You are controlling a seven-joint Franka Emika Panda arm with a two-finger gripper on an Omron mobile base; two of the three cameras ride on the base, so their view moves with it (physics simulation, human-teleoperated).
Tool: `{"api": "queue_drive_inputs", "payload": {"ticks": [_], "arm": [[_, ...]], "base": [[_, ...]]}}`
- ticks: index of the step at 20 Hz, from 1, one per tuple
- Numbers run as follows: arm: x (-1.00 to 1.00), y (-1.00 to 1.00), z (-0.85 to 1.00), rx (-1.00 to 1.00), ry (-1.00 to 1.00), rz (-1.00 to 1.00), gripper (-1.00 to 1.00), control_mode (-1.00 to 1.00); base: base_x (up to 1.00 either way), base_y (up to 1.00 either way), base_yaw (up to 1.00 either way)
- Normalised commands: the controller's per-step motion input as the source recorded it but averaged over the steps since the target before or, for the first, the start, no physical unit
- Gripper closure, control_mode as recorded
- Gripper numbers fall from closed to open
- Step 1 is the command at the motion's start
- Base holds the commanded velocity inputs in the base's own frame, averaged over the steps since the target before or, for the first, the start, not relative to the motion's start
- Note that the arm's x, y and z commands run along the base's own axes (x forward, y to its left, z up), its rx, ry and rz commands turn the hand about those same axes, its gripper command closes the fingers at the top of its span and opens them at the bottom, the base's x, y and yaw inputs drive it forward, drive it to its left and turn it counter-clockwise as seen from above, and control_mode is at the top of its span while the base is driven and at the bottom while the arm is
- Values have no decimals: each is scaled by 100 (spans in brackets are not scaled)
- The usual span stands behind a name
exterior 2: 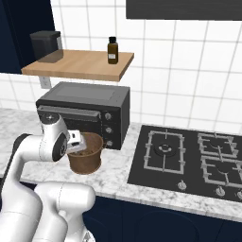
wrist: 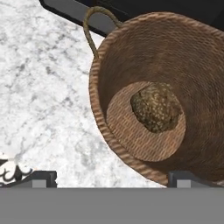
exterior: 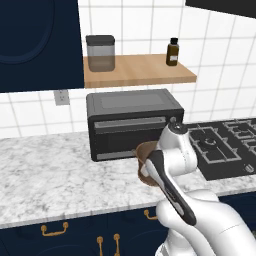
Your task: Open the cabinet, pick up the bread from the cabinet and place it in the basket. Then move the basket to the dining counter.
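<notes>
Gripper (wrist: 109,179) hovers with jaws spread wide, straddling the near rim of the basket (wrist: 109,57); bread (wrist: 156,107) lies on the basket's floor; basket stands on the marble counter (wrist: 39,100) before the oven (exterior 2: 85,111)

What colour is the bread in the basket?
Dark mottled brown bread, best in hand view, inside the basket.

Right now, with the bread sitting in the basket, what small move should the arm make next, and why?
Probably lower the gripper onto the near rim of the round brown woven basket and close. The small dark lumpy bread already lies on its floor, the basket stands on the marble counter, and the fingertips sit wide apart astride that rim.
</notes>
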Motion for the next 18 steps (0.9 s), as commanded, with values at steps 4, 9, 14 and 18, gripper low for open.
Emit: {"api": "queue_drive_inputs", "payload": {"ticks": [4, 9, 14, 18], "arm": [[27, 12, 0, -4, 7, 2, -100, -100], [22, 0, 1, -6, 3, 6, -100, -100], [14, 0, -3, -10, 7, 8, -100, -100], [36, 0, -33, -10, 7, 10, -100, -100]], "base": [[0, 0, 0], [0, 0, 0], [0, 0, 0], [0, 0, 0]]}}
